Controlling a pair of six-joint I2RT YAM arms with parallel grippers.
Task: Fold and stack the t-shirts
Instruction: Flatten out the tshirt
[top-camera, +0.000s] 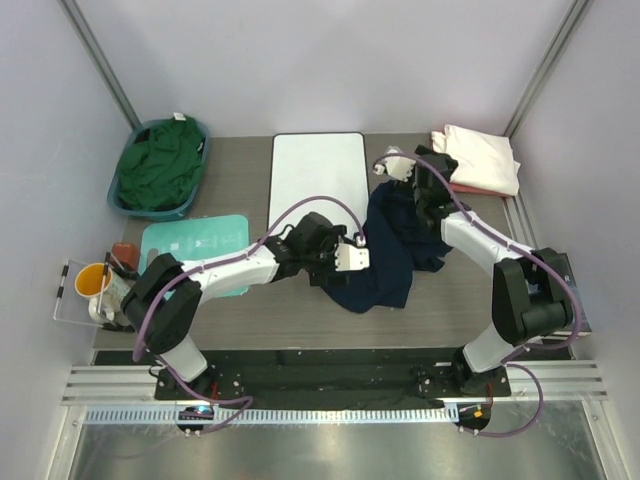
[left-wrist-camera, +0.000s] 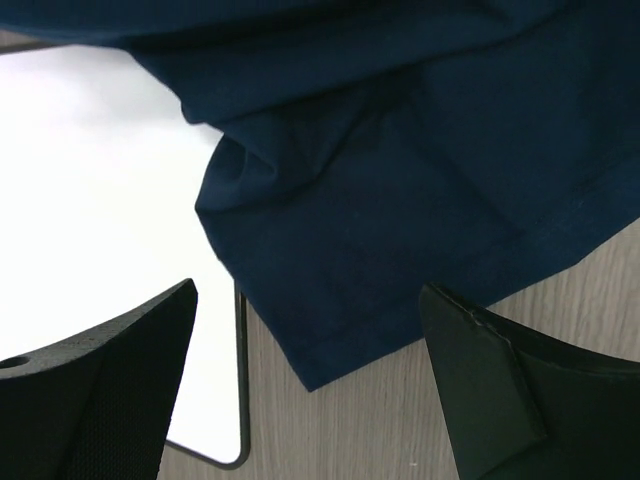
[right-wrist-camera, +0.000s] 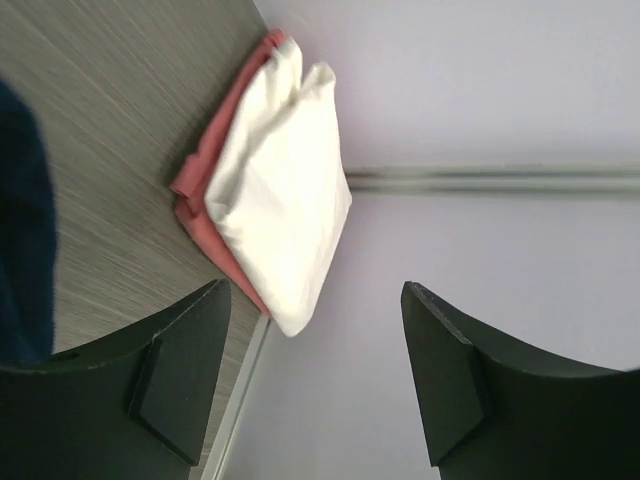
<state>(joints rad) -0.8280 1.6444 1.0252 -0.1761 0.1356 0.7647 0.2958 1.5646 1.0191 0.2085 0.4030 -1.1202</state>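
Observation:
The dark navy t-shirt (top-camera: 395, 250) lies crumpled right of the table's middle, one edge by the white board's near corner. My left gripper (top-camera: 358, 240) is open and empty just above the table; in the left wrist view (left-wrist-camera: 310, 380) the navy hem (left-wrist-camera: 400, 200) hangs ahead of the fingers. My right gripper (top-camera: 437, 160) is open and empty, raised beside the back-right stack. There the folded cream-white t-shirt (top-camera: 483, 155) lies on the folded salmon-pink one (top-camera: 470, 188); both show in the right wrist view (right-wrist-camera: 275, 190), (right-wrist-camera: 200, 190). The dark green t-shirt (top-camera: 160, 165) is bunched in a basket.
The blue basket (top-camera: 203, 140) stands at the back left. The white rounded board (top-camera: 318, 175) lies at the back middle, the teal mat (top-camera: 195, 245) left of centre. A yellow cup (top-camera: 92, 280) in a clear holder stands at the left edge. Grey walls close in on three sides.

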